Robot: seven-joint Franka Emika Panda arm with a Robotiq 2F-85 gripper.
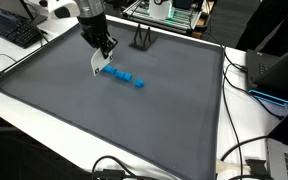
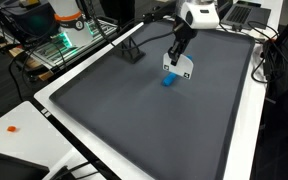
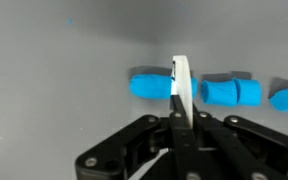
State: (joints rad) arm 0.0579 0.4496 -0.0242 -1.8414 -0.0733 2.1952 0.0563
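White flat piece (image 3: 181,85), already clamped edge-on between the closed fingers (image 3: 154,130), stands close to one end of the row of blue blocks (image 1: 124,76), which lie unlifted in line on the grey mat (image 1: 104,130).

White card (image 3: 181,85) over a row of blue blocks (image 1: 125,76)
Card: thin, flat, edge-on in the wrist view, clamped upright in the shut gripper (image 3: 181,118), crossing the row over the end block; contact unclear. Blocks: small, bright blue, lying in a short line with gaps on the grey mat (image 1: 134,120).
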